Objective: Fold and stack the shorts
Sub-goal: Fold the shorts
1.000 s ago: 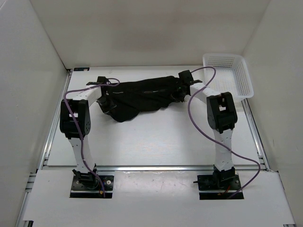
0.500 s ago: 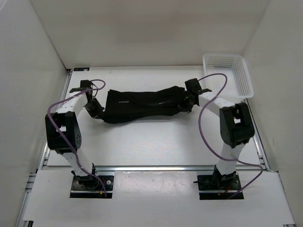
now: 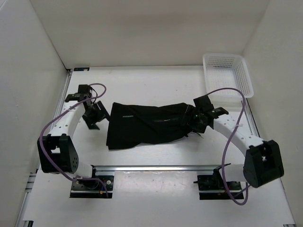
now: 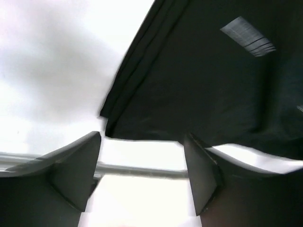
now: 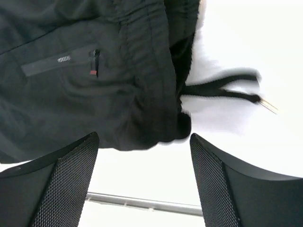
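Fingers (image 4: 71, 170) of left gripper (image 4: 142, 139) are held apart, nothing clamped | right gripper (image 5: 144, 142) is spread wide too, empty | shorts (image 3: 147, 124) are laid out between them

- Overhead view: bright, even and sharp; the flat white tabletop (image 3: 156, 85) carries only faint, soft shadows.
- Left wrist view: smeared; the soft black cloth shorts (image 4: 213, 71) have blurred edges, and the bare tabletop glares.
- Right wrist view: crisper cloth, tabletop blown out.
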Robot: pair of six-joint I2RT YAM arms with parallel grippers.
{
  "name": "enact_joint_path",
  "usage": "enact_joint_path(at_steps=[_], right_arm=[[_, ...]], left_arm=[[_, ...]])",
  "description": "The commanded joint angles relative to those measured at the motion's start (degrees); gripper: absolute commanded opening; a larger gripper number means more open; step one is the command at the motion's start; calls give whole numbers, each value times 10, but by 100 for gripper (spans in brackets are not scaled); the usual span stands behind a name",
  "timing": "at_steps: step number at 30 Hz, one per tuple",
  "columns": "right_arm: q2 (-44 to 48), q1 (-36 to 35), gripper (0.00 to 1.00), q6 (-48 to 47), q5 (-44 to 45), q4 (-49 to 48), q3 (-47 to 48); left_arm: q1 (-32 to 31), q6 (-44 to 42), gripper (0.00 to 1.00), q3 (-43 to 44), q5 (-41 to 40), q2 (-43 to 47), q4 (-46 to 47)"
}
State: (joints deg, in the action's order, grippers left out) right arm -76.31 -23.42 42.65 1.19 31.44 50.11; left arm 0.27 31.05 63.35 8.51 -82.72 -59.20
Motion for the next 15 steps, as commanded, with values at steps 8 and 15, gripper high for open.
enact_joint_path(at_steps=[8, 15], right_arm=[[-39, 45, 31, -69, 80, 38, 135], [-203, 57, 63, -104, 57, 29, 258]], left_arm=[[-40, -37, 75, 200, -51, -150, 19], [-66, -48, 83, 279, -45, -279, 37]])
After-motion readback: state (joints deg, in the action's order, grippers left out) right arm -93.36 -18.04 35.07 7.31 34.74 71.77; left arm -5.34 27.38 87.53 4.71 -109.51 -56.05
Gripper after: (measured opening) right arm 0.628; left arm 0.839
